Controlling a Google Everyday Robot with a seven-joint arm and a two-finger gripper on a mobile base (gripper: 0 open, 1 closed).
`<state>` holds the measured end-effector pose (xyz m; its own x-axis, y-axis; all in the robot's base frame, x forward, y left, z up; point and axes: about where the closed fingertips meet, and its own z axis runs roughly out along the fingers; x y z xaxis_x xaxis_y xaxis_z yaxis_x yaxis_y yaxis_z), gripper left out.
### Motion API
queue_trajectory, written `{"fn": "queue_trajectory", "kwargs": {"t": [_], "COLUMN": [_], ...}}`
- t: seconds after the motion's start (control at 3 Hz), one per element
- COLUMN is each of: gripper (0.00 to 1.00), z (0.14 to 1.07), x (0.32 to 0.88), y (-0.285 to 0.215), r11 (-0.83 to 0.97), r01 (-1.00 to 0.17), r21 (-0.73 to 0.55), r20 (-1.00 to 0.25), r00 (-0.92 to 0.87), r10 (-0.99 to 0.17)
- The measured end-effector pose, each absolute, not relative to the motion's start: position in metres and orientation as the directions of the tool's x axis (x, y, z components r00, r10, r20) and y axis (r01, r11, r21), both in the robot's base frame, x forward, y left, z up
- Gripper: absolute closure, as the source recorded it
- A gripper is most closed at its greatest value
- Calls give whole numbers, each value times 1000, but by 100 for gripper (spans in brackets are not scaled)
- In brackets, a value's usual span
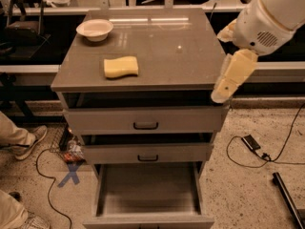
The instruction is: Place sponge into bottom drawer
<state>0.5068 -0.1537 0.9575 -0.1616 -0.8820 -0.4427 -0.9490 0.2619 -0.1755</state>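
Observation:
The pale yellow sponge (121, 67) lies flat on the grey cabinet top (181, 56), left of the middle. The bottom drawer (148, 190) is pulled out wide and its flat grey floor is bare. My gripper (228, 87) hangs from the white arm at the cabinet's right front corner, well above the top edge. It is well to the right of the sponge and holds nothing that I can see.
A white round bowl (95, 29) stands at the back left of the top. The two upper drawers (146, 121) are slightly open. A person's shoes (28, 140) are on the floor on the left, and cables on both sides.

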Motion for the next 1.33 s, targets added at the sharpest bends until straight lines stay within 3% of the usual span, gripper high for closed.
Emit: {"fn": "queue_trajectory", "kwargs": {"t": [0.67,1.33], "gripper": [0,0], "z": [929,915], "x": [607,625], "y": [-5,2], "r11": [140,126], "r01": [-985,-985], "r21": [-97,-118], "r20": [-609,-572], "r00": [-53,-37], "r10": [-792,-820]}}
